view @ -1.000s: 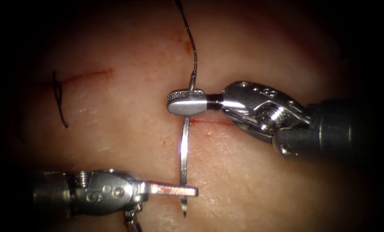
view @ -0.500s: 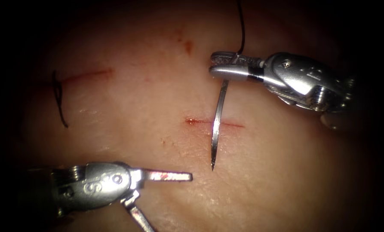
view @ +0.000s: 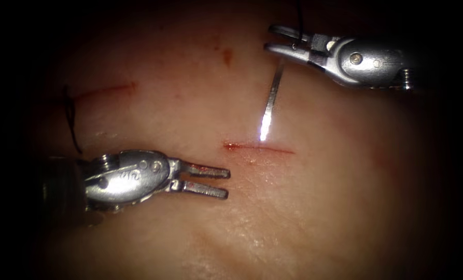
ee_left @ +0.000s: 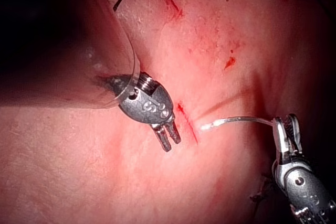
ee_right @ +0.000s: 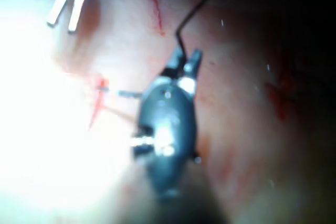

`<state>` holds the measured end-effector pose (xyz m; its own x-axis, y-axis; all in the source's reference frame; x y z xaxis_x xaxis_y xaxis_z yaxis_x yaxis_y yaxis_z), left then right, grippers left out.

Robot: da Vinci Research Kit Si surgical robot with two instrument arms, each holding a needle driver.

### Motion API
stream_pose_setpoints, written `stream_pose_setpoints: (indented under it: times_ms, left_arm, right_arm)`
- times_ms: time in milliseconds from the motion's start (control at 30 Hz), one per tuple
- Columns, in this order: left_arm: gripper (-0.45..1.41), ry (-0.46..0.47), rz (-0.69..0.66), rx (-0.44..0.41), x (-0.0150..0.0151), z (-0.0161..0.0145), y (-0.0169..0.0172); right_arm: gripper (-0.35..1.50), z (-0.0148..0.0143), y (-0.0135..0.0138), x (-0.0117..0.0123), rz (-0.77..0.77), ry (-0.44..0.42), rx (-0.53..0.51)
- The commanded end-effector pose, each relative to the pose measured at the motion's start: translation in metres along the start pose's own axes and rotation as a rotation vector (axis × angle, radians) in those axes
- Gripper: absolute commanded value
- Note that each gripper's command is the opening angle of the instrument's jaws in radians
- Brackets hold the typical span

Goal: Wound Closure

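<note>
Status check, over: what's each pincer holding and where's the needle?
Left pincer open, holding nothing, left of the cut. Right pincer shut on the needle near its thread end. Needle clear of the tissue, tip over the cut.

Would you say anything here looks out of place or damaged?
Nothing stands out. The right pincer holds the needle near its thread end, tip above the cut, not in the tissue. The left pincer is open, holding nothing.

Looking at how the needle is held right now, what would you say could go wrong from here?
1. The right gripper holds the needle close to its thread end, so the long free shaft may swivel.
2. The needle tip hangs just above the cut, outside the tissue; a small dip could scratch it.
3. The left gripper is open and holds nothing, so the needle has no second support.
</note>
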<state>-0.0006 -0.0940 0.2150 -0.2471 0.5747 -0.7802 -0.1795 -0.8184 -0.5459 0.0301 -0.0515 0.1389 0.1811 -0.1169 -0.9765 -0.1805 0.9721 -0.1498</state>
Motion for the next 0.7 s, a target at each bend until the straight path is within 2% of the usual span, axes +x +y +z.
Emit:
stream_pose_setpoints:
  times_ms: [33, 233, 433, 700]
  left_arm:
    - [0.02, -0.004, -0.003, 0.009, -0.0008, 0.0007, 0.0002]
    - [-0.13, -0.038, -0.012, 0.029, -0.0009, 0.0015, 0.0004]
    - [-0.1, -0.095, -0.016, 0.077, -0.0013, 0.0036, -0.0001]
    - [-0.13, -0.197, -0.044, 0.169, -0.0035, 0.0058, -0.0018]
  right_arm:
    - [-0.35, 0.0008, 0.0002, -0.0004, -0.04, -0.006, -0.005]
    - [-0.35, 0.001, 0.0003, -0.0004, -0.152, -0.014, -0.017]
    - [-0.35, 0.0011, 0.0001, -0.0004, -0.205, 0.012, -0.014]
    - [-0.35, 0.0014, -0.0009, 0.0004, -0.222, 0.037, -0.002]
